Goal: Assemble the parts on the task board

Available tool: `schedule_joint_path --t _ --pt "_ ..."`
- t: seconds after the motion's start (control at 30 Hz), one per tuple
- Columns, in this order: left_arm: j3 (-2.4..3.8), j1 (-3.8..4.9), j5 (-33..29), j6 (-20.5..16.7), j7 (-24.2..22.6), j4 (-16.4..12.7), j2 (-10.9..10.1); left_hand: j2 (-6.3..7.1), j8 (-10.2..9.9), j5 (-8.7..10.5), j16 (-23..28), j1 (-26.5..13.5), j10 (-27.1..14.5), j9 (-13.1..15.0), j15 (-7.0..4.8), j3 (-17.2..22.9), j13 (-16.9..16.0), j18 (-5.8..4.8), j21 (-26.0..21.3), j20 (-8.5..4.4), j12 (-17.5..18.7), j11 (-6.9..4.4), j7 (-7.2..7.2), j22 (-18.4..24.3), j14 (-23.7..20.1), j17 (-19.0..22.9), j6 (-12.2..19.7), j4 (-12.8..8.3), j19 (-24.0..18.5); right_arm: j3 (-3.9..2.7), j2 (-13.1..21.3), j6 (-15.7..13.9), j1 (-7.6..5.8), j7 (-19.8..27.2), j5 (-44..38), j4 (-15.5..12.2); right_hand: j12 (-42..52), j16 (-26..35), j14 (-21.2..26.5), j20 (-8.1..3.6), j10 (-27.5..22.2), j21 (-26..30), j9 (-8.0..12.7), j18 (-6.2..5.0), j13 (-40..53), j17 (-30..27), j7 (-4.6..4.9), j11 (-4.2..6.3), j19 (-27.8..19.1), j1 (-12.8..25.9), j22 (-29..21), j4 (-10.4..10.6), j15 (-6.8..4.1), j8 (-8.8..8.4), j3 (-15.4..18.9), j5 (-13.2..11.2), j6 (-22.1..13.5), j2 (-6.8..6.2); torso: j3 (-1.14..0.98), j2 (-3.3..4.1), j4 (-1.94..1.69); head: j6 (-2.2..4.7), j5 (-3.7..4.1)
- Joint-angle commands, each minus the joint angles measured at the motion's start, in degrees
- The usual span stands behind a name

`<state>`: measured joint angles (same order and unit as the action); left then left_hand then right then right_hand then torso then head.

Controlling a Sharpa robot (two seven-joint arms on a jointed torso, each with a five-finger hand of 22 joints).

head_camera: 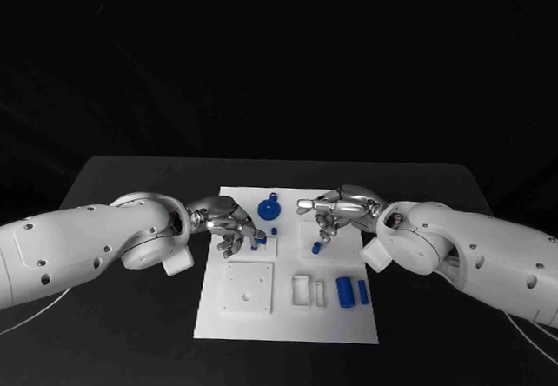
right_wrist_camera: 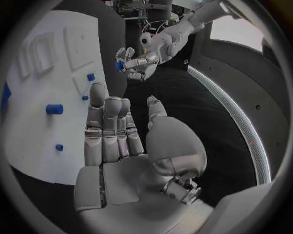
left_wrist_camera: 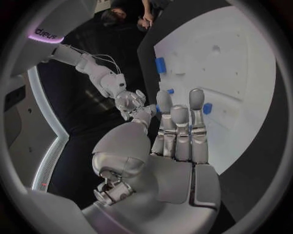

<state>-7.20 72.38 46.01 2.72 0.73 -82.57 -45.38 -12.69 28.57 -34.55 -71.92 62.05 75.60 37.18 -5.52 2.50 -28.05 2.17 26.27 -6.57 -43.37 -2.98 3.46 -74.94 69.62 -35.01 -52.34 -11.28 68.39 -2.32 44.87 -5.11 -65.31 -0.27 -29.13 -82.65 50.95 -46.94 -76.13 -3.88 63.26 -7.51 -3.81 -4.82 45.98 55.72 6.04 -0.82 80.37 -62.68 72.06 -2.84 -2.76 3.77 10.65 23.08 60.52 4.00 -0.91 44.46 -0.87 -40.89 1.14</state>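
— Left hand (head_camera: 229,225) first: where do you have it?

— Over the far-left part of the task board (head_camera: 288,324), just above the white square block (head_camera: 248,288). My fingers (left_wrist_camera: 180,127) lie straight and a little apart, and nothing sits in my palm. From my right wrist, though, a small blue piece (right_wrist_camera: 119,65) shows at that hand's fingertips, and I cannot tell whether they pinch it or it merely stands behind them.

— What lies between your two hands?

— A round blue disc with a small loop (head_camera: 269,212) at the far end of the board, and a small blue peg (head_camera: 273,231) standing just beside my left fingertips. Another short blue peg (head_camera: 315,246) stands under my right hand.

— And the right hand (head_camera: 338,210)?

— It hangs over the far right part of the board. Its fingers (right_wrist_camera: 105,122) are extended side by side, thumb apart, holding nothing.

— Anything nearer to you on the right?

— A white slotted holder (head_camera: 308,291), then a thick blue cylinder (head_camera: 344,290) and a thinner blue bar (head_camera: 363,291) lying next to each other, all flat on the board near its right edge. The board itself rests in the middle of the black table (head_camera: 129,172).
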Motion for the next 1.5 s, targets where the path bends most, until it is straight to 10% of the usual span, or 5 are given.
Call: schedule_joint_path --t 0.03,0.6,0.97,1.5 --pt "0.04 0.87 9.1 -5.04 5.73 0.25 0.3 0.77 -0.77 -1.06 0.51 0.33 1.26 -0.46 -0.15 5.2 0.14 -0.31 0.37 -0.09 0.69 -0.21 -2.65 -1.05 1.06 -0.04 -3.76 -4.89 0.99 -0.33 0.43 -4.06 -0.68 3.97 0.85 -0.09 0.26 -0.31 0.28 0.08 -0.21 0.34 0.01 -0.2 -0.14 -0.12 -0.12 0.12 0.48 -0.32 0.08 -0.4 -0.02 -0.16 -0.12 0.44 -0.03 0.65 -0.32 -0.44 0.0 -0.2 -0.1" --pt "-0.93 2.73 26.5 -5.14 27.09 2.27 3.09 2.75 -4.62 -3.46 4.28 0.0 5.41 0.79 -0.32 6.65 -3.19 -0.13 -0.48 -0.2 5.85 -0.64 -3.13 -1.08 4.86 -3.17 -7.24 -4.98 3.12 -1.45 1.28 -8.21 -2.85 6.67 -1.97 2.79 0.31 -0.42 0.18 0.07 -0.14 0.55 0.02 -0.22 -0.41 -0.25 -0.16 0.21 0.64 -0.52 0.47 -1.83 -0.04 -0.17 -0.44 2.03 0.06 0.53 -0.69 -0.86 0.02 -0.73 -0.69" --pt "-2.79 2.4 29.79 -7.24 29.32 3.81 4.84 3.48 -4.89 -4.93 4.33 -0.56 6.42 0.74 -0.39 7.69 -3.37 0.02 -0.17 -0.19 6.53 -0.82 -3.3 -1.08 6.02 -4.27 -7.97 -4.96 3.56 -1.63 1.04 -8.71 -2.96 7.08 -2.7 3.27 0.4 -0.5 0.15 0.07 -0.09 0.67 0.01 -0.25 -0.48 -0.26 -0.17 0.22 0.76 -0.41 0.71 -2.47 -0.05 -0.16 -0.49 2.06 0.11 0.7 -0.5 -0.86 0.08 -1.26 -1.23" --pt "-3.12 1.08 28.22 -7.38 28.8 5.33 6.96 3.98 -5.04 -5.17 4.7 -1.02 7.02 0.9 -0.49 8.82 -3.66 -0.05 -0.14 -0.34 7.09 -0.91 -3.38 -1.08 6.69 -5.04 -8.28 -4.95 3.9 -1.65 0.5 -8.78 -2.97 6.87 -2.96 3.6 0.44 -0.57 0.11 0.05 -0.07 0.84 0.01 -0.25 -0.54 -0.27 -0.22 0.27 0.85 -0.32 0.95 -2.94 -0.08 -0.16 -0.7 2.0 0.3 0.93 -0.62 -0.86 0.12 -1.58 -1.15"
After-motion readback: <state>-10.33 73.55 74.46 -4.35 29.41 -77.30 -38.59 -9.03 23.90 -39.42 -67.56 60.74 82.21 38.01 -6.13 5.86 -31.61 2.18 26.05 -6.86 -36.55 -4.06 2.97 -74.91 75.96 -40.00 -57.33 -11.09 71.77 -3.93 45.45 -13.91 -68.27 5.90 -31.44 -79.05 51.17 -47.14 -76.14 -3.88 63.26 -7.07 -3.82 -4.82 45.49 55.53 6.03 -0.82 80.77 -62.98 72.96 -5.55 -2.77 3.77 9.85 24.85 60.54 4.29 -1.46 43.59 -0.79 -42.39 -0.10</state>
